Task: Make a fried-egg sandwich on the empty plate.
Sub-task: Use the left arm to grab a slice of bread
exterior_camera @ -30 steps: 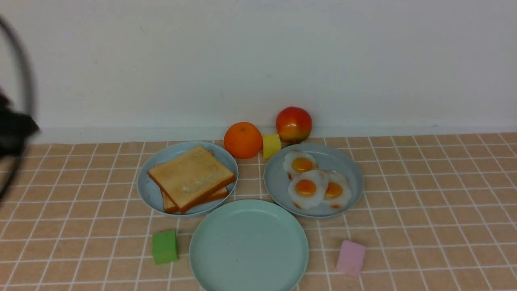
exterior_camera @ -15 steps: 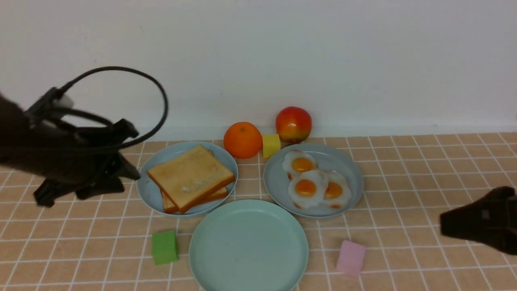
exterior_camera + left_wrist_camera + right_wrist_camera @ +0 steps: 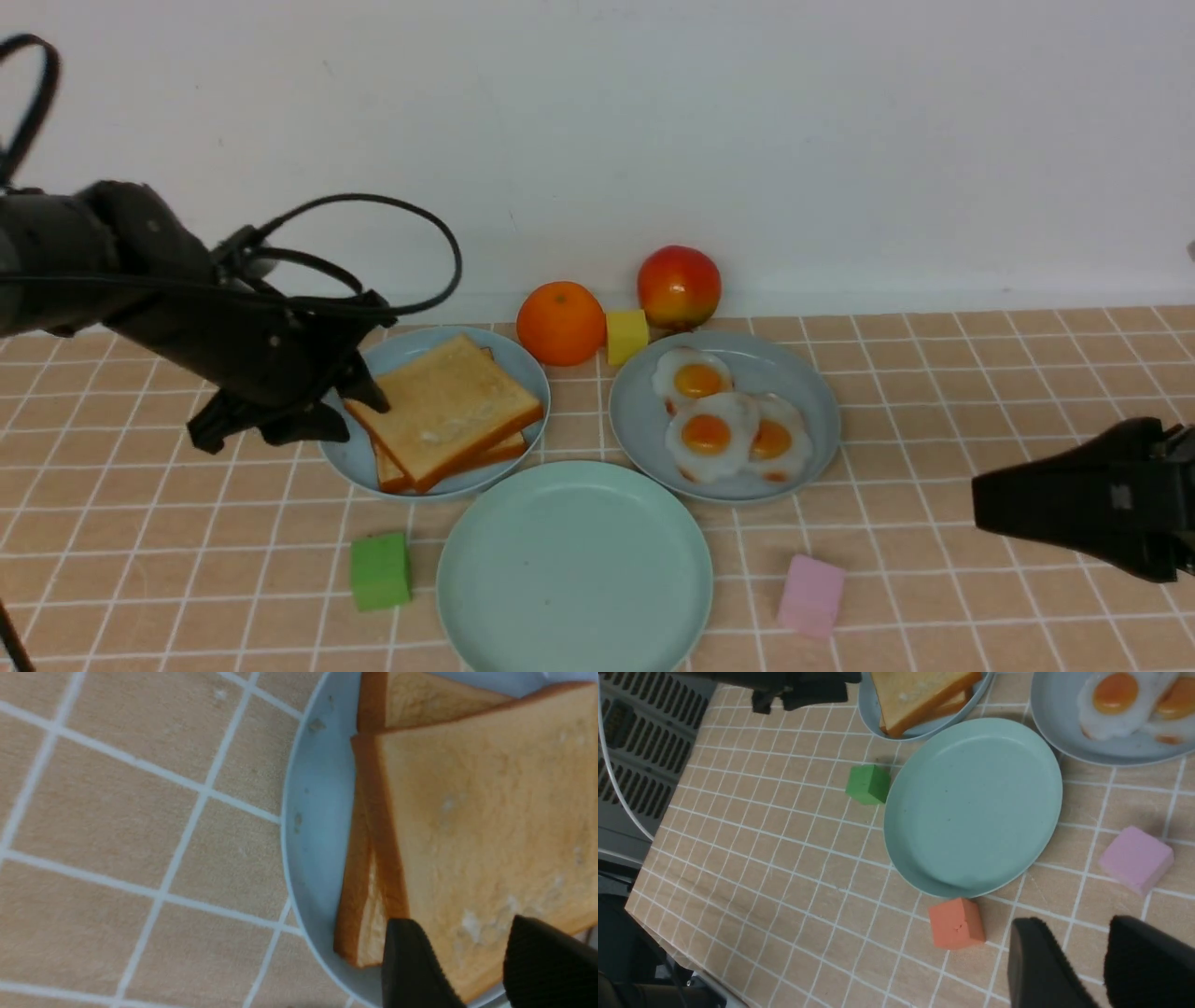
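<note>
Two toast slices point(image 3: 443, 411) lie stacked on a light blue plate point(image 3: 420, 341). Three fried eggs point(image 3: 707, 434) overlap on a grey-blue plate point(image 3: 812, 411). The empty plate point(image 3: 574, 569), mint green, sits in front of both. My left gripper point(image 3: 359, 415) hovers at the left corner of the toast. In the left wrist view the left gripper point(image 3: 462, 924) stands open, with the top toast slice point(image 3: 476, 812) showing between its fingers. My right gripper point(image 3: 985, 499) is raised at the far right. In the right wrist view the right gripper point(image 3: 1073, 926) is open over bare cloth, holding nothing.
An orange point(image 3: 561, 323), a yellow cube point(image 3: 627, 335) and an apple point(image 3: 679, 286) stand by the back wall. A green cube point(image 3: 381, 570) and a pink cube point(image 3: 810, 594) flank the mint plate. An orange-red cube point(image 3: 956, 923) lies at that plate's near rim.
My left arm has swung in from the left edge to the toast plate. My right arm has come into view at the right and moved a little leftwards.
</note>
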Tool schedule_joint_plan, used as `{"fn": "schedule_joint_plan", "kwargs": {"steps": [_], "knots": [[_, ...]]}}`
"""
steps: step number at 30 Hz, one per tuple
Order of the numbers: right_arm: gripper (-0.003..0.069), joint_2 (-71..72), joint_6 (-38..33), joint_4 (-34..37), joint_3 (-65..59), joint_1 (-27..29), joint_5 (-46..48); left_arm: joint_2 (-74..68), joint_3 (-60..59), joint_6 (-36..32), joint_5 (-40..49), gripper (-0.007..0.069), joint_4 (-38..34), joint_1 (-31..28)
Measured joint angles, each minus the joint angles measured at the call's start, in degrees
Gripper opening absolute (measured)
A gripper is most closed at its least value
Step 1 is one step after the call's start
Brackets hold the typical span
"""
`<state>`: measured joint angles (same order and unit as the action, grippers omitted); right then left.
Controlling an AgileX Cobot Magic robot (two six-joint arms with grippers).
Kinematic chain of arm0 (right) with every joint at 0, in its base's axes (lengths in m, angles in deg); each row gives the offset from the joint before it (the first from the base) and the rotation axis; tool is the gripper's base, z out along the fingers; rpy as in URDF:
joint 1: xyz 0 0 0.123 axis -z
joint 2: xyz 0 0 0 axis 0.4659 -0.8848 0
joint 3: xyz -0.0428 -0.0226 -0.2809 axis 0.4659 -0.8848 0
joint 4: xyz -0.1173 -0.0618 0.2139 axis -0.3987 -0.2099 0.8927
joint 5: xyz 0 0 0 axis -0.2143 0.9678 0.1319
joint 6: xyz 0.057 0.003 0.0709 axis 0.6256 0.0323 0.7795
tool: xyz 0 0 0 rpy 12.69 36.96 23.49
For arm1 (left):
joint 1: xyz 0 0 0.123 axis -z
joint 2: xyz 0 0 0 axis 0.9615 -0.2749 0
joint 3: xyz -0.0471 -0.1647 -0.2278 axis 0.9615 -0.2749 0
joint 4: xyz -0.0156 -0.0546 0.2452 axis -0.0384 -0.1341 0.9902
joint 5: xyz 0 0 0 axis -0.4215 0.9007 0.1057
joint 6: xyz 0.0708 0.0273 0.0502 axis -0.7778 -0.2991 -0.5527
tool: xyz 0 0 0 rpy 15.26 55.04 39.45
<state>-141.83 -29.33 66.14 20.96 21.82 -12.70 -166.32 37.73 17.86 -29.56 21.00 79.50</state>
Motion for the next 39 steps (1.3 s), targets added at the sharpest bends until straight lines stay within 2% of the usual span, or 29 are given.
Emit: {"fn": "schedule_joint_plan", "kwargs": {"steps": [5,22,27,32,34,36,39], "knots": [[0.0239,0.0,0.0,-0.2,0.0,0.0,-0.1,-0.8,0.2,0.3,-2.3,0.0309,0.1,2.2],[0.0239,0.0,-0.1,-0.5,0.0,0.0,-0.5,-5.9,0.4,2.0,-3.5,0.0302,-0.4,2.4],[0.0239,0.0,-0.1,-0.5,0.0,0.0,-0.5,-6.0,0.5,2.0,-3.5,0.0249,-0.6,2.4],[0.0239,0.0,-0.1,-0.5,0.0,0.0,-0.5,-6.0,0.5,2.0,-3.5,0.0138,-0.7,2.4],[0.0239,0.0,-0.1,-0.5,0.0,0.0,-0.5,-6.0,0.5,2.0,-3.5,0.0116,-0.7,2.4],[0.0239,0.0,-0.1,-0.5,0.0,0.0,-0.5,-6.0,0.5,2.0,-3.5,0.0055,-0.7,2.4],[0.0239,0.0,-0.1,-0.5,0.0,0.0,-0.5,-5.4,0.5,2.0,-3.2,0.0012,-0.4,2.4]]}}
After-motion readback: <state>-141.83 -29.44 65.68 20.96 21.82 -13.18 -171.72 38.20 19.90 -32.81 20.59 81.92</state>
